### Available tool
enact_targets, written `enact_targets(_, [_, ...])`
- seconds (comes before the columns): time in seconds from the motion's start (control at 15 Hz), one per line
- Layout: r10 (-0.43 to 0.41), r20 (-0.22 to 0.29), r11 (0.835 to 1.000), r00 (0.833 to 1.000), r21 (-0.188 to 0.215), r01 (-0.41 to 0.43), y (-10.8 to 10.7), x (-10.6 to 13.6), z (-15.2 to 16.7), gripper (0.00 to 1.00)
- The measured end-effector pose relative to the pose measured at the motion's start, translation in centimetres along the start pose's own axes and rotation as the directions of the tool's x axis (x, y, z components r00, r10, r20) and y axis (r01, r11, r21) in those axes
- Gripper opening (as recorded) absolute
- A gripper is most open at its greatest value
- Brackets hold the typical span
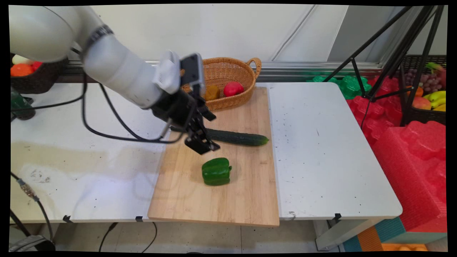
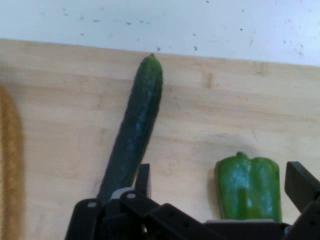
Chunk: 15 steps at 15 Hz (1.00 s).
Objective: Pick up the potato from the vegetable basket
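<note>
The gripper point(image 1: 202, 144) hangs over the wooden cutting board point(image 1: 246, 200) with its jaws spread apart and nothing between them; in the hand view one finger point(image 2: 144, 181) shows beside the cucumber point(image 2: 134, 135) and the other at the picture's right edge, past the green bell pepper point(image 2: 248, 187). In the main view the fingertips sit above the board, one on each side of the cucumber point(image 1: 237, 137), left of its middle, where the hand hides a stretch of it.

The cucumber lies across the board's middle, its tip reaching the board's right edge. The pepper lies toward the board's near side, apart from the cucumber. A wicker basket point(image 1: 246, 73) stands on the board's far end, holding a red fruit point(image 1: 233, 89) and a brownish one point(image 1: 212, 92).

Risks, as I judge them: coming down from here, one finger could land on the cucumber rather than beside it, rolling it toward the pepper or the basket. The pepper's glossy, lobed skin may slip from a shallow pinch. The hanging black cables point(image 1: 107, 121) could drag across the board's left edge.
</note>
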Motion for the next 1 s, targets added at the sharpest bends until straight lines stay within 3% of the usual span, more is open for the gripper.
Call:
enact_targets(0.4, [-0.083, -0.051, 0.995, 0.995, 0.058, 0.086, -1.7, -2.0, -4.6, 1.0])
enact_targets(0.73, [-0.18, -0.118, 0.971, 0.977, 0.135, 0.195, -5.1, -2.4, -6.8, 1.0])
enact_targets(1.0, [-0.222, -0.14, 0.949, 0.965, 0.197, 0.247, -8.6, -1.6, -6.4, 1.0])
